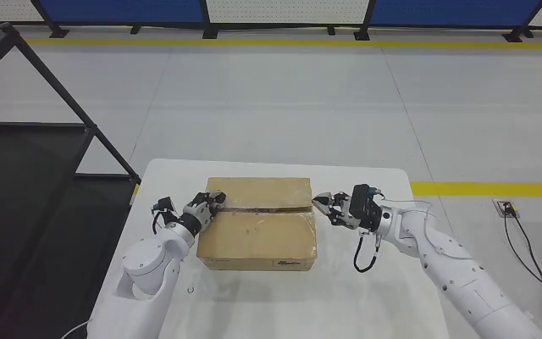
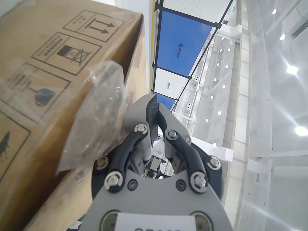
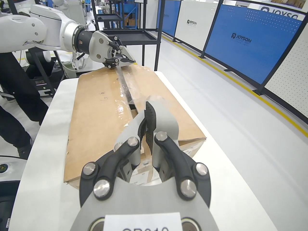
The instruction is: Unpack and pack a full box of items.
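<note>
A brown cardboard box [image 1: 258, 229] lies closed in the middle of the white table [image 1: 254, 309]. Clear tape [image 3: 125, 82] runs along its top seam. My left gripper [image 1: 218, 198] is shut at one end of the seam, seen across the box as [image 3: 131, 61]. A crumpled tape flap [image 2: 96, 111] hangs over the box's printed end wall [image 2: 48, 49], beside the closed left gripper [image 2: 154, 106]. My right gripper [image 3: 150, 106] is shut at the other end of the seam [image 1: 320, 202], with lifted tape at its tips. There the seam gapes slightly.
A black shelf cart [image 1: 42, 169] stands off the table's left side, also visible as the cart [image 3: 134, 37]. Blue and white partition panels [image 1: 118, 8] line the far floor. Bare tabletop [image 3: 221, 169] surrounds the box.
</note>
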Robot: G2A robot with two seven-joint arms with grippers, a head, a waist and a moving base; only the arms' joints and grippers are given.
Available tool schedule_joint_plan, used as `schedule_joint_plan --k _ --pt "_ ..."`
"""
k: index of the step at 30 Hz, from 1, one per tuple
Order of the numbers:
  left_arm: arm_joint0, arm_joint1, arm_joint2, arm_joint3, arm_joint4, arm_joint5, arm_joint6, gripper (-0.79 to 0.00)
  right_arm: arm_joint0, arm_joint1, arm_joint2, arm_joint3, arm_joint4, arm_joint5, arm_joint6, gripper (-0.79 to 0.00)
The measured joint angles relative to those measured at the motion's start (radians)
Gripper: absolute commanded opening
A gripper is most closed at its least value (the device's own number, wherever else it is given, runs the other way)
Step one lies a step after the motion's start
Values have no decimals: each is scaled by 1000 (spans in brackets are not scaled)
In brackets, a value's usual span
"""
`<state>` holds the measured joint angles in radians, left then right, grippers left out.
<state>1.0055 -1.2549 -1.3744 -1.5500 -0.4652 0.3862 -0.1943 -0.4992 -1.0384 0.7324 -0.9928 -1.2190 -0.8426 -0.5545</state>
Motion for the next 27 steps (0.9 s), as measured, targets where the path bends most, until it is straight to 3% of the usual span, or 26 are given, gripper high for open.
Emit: schedule_joint_plan --k 1,3,5,12,15,20,27 --pt "-1 0 1 2 1 2 0 -785 -4 1 7 2 -3 -3 -1 -757" --pt "-4 -1 3 4 2 3 0 -785 -9 3 16 6 -6 -10 0 -591" --pt "-6 -1 4 6 3 5 1 -785 -14 4 24 10 -7 -23 7 -486" --pt "-12 -2 7 12 6 9 1 -785 -21 1 43 17 -7 -47 29 -397" --pt "-13 -2 8 12 9 11 1 -785 -24 0 53 20 -11 -54 29 -308" --pt "-13 -3 8 12 11 12 2 -785 -34 3 76 31 -14 -61 28 -12" --pt "-11 -3 6 11 11 12 0 -785 -48 7 125 39 55 -69 67 0"
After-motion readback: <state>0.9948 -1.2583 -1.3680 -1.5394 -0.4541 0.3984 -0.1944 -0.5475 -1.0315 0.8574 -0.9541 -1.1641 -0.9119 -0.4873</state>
